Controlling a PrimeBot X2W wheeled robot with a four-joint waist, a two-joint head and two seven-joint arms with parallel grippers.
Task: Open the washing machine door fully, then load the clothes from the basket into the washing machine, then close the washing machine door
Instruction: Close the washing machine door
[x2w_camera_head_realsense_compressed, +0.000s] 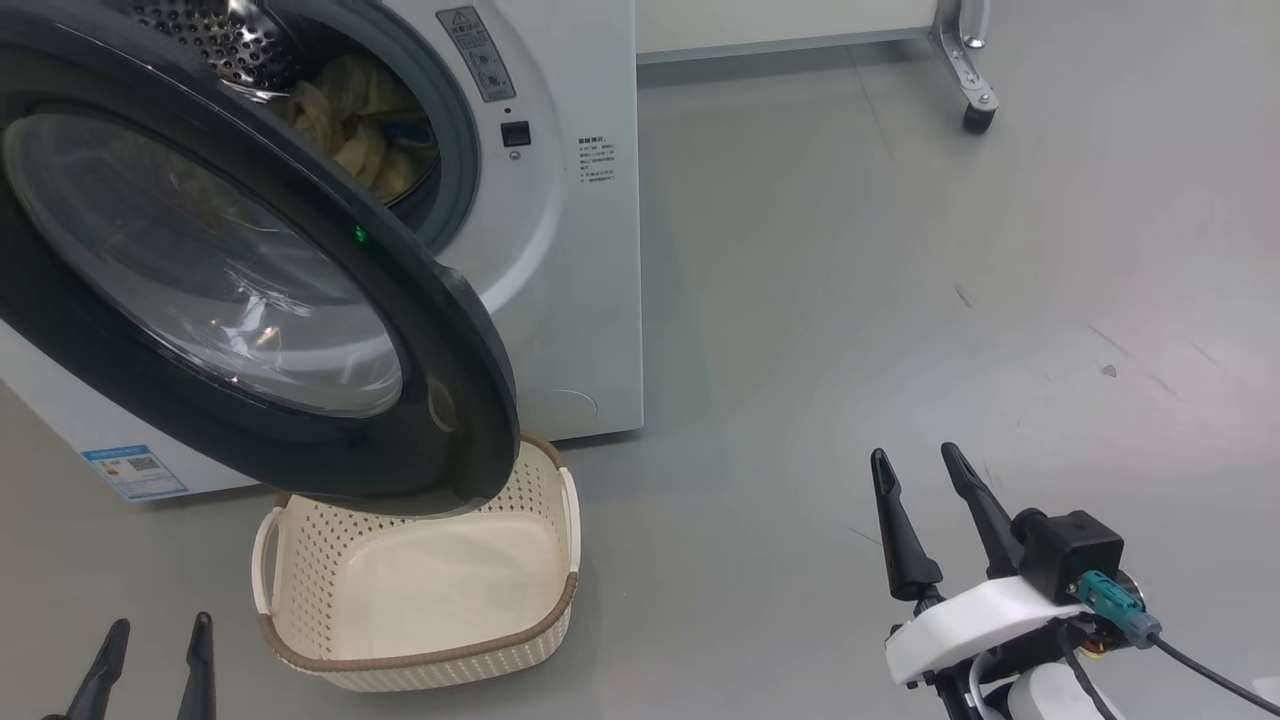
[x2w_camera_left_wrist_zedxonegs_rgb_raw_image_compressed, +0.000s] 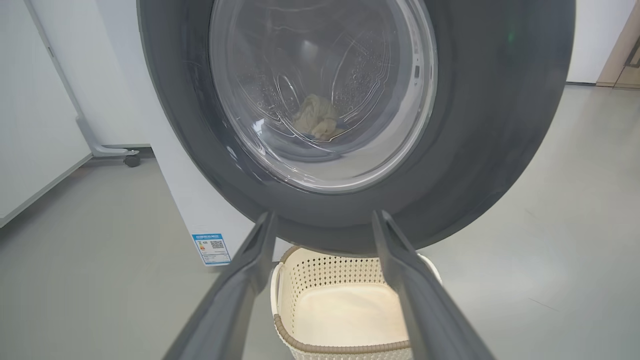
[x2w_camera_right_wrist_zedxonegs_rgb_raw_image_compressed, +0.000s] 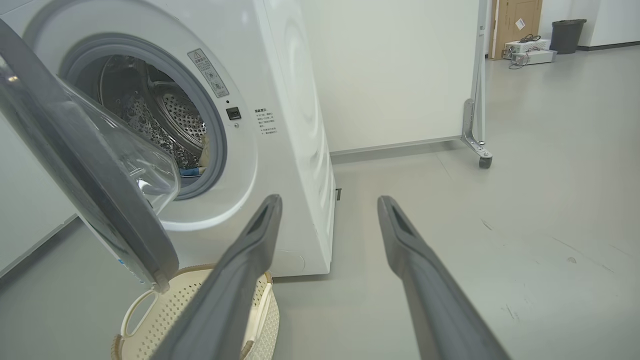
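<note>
The white washing machine (x2w_camera_head_realsense_compressed: 570, 300) stands at the upper left, its black-rimmed door (x2w_camera_head_realsense_compressed: 420, 330) swung partway out over the basket. Pale yellow clothes (x2w_camera_head_realsense_compressed: 360, 130) with a bit of blue lie inside the drum, and show through the door glass (x2w_camera_left_wrist_zedxonegs_rgb_raw_image_compressed: 317, 117). The cream basket (x2w_camera_head_realsense_compressed: 420, 655) sits on the floor below the door, nothing inside it. My left gripper (x2w_camera_head_realsense_compressed: 155, 640) is open at the lower left, in front of the door (x2w_camera_left_wrist_zedxonegs_rgb_raw_image_compressed: 475, 150), not touching it. My right gripper (x2w_camera_head_realsense_compressed: 915, 465) is open at the lower right, well away from the machine (x2w_camera_right_wrist_zedxonegs_rgb_raw_image_compressed: 295, 125) and holding nothing.
Grey floor stretches to the right of the machine. A wheeled frame leg (x2w_camera_head_realsense_compressed: 975, 100) stands at the back right, before a white partition (x2w_camera_right_wrist_zedxonegs_rgb_raw_image_compressed: 400, 70). Another castor (x2w_camera_left_wrist_zedxonegs_rgb_raw_image_compressed: 131, 160) sits left of the machine. Boxes and a dark bin (x2w_camera_right_wrist_zedxonegs_rgb_raw_image_compressed: 567, 35) are far off.
</note>
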